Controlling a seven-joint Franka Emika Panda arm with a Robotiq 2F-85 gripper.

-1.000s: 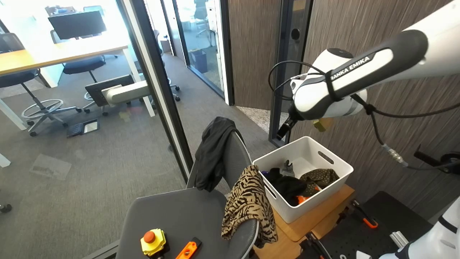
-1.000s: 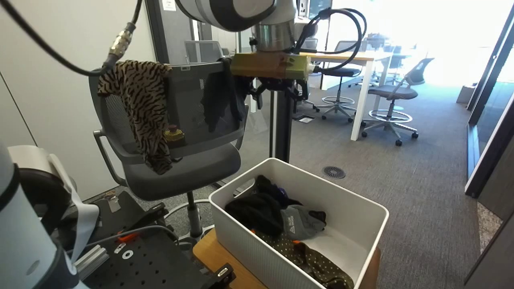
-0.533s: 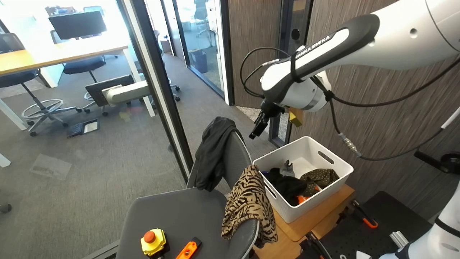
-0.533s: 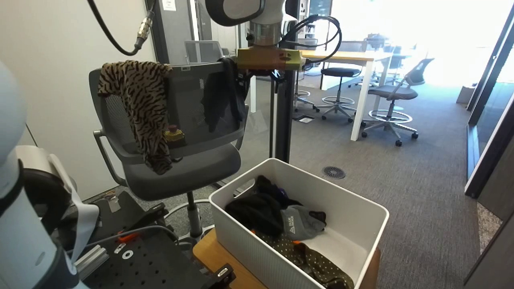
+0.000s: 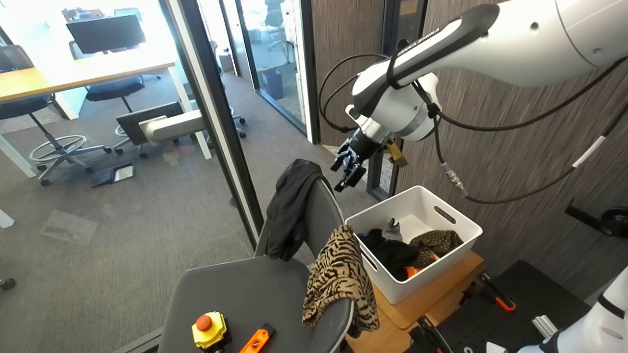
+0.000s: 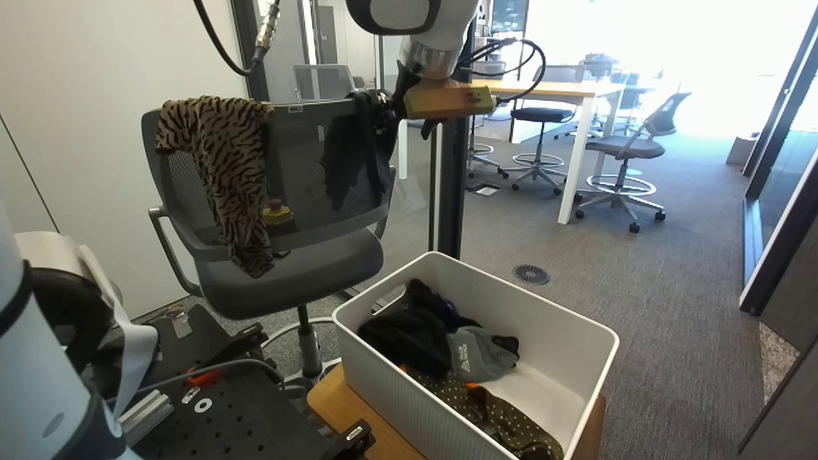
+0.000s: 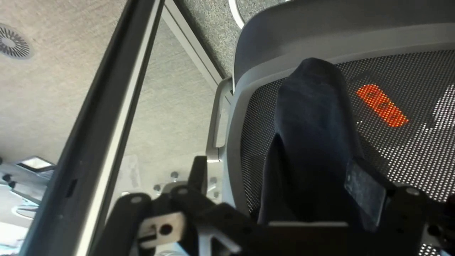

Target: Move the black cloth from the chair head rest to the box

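Observation:
The black cloth (image 5: 290, 211) hangs limp over one end of the chair head rest (image 6: 303, 114), down the backrest. It also shows in an exterior view (image 6: 348, 160) and in the wrist view (image 7: 312, 117). My gripper (image 5: 337, 177) is open and empty, beside and slightly above the cloth's top, on the box side of the chair. In the wrist view the gripper (image 7: 276, 167) has its fingers wide apart, with the cloth beyond and between them; contact is not visible. The white box (image 6: 383, 390) stands below and to one side of the gripper, with several cloths inside.
A tan-and-black striped cloth (image 5: 341, 279) hangs on the other end of the chair back. A yellow emergency button (image 5: 210, 331) and an orange tool (image 5: 257, 340) lie on the seat. A glass wall post (image 5: 221, 122) stands close beside the chair.
The arm has moved from above the box toward the chair back and the black cloth. The gripper has then turned and tilted, facing the cloth. The cloths and box have not moved.

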